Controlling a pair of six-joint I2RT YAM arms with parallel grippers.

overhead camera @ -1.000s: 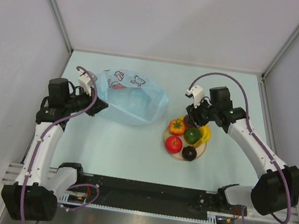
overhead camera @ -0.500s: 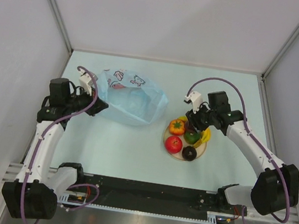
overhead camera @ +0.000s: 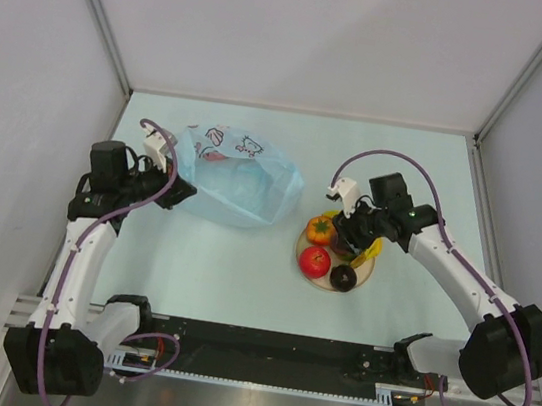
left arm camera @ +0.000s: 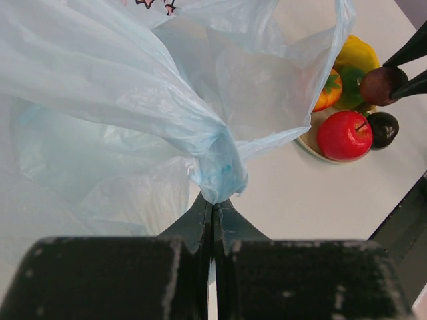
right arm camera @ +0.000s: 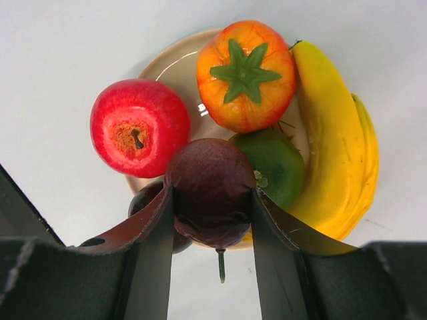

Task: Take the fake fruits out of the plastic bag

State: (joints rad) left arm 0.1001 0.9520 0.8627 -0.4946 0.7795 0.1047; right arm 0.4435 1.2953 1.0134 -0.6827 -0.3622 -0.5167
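Observation:
The light blue plastic bag lies at the back left; no fruit shows through it. My left gripper is shut on a bunched fold of the bag at its left end. My right gripper is shut on a dark maroon fruit, just above the tan plate. On the plate lie the red apple, the orange-red fruit, the green fruit, the yellow banana and a second dark fruit, partly hidden by my finger. In the top view my right gripper covers the plate's middle.
The plate sits right of the bag on the pale table. Grey walls enclose the table on three sides. The right arm's black fingers show at the right edge of the left wrist view.
My right gripper has moved from behind the plate to over its middle and come lower, with the maroon fruit in it. The left arm and the bag have stayed still.

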